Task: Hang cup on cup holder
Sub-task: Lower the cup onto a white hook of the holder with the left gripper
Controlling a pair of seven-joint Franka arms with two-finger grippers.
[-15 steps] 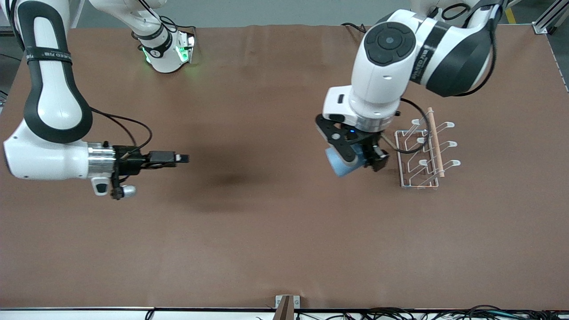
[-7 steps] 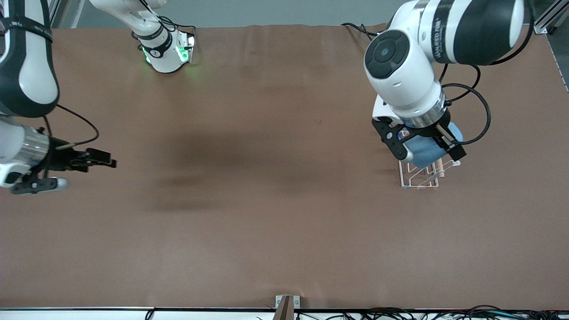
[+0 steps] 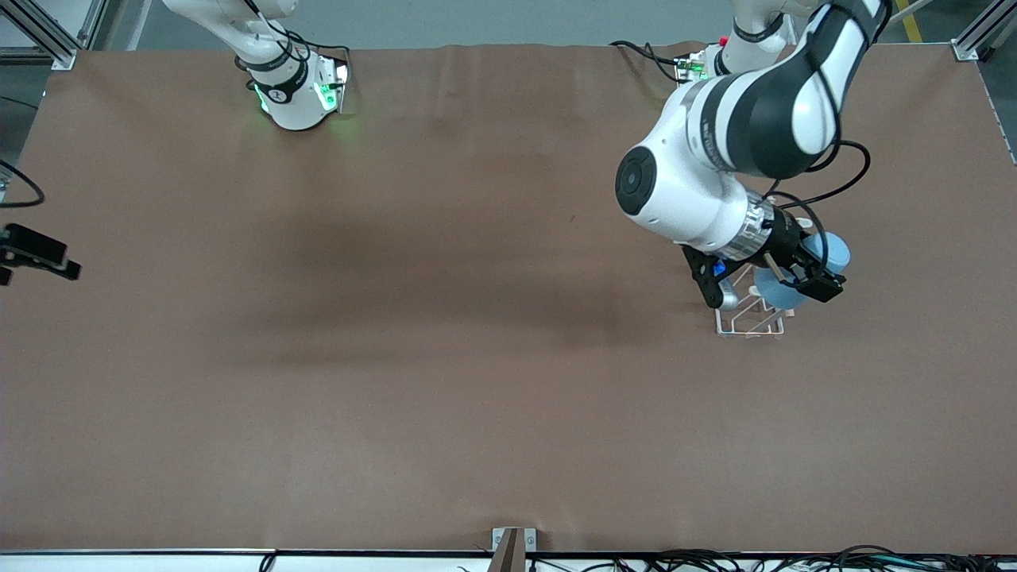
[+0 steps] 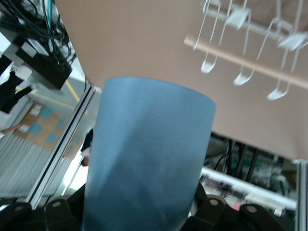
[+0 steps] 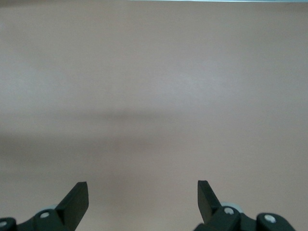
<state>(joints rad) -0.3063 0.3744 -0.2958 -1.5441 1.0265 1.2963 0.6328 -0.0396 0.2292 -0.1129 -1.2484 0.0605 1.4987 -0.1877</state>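
Left arm bent, wrist tilted; left gripper (image 3: pixel 783 280) held in the air, fingers clamped on a load between them. Right arm draws away toward the front view's left edge; right gripper (image 5: pixel 143 195) fingers spread wide, nothing between them.

- My left gripper (image 3: pixel 783 278) and its arm cover most of the cup holder (image 3: pixel 747 324) in the front view (only the near end of its base peeks out).
- The cup (image 4: pixel 147 159) is cut off at the left wrist view's edge, so I can't see its bottom.
- My right gripper (image 3: pixel 36 253) is half cut off at the front view's edge.
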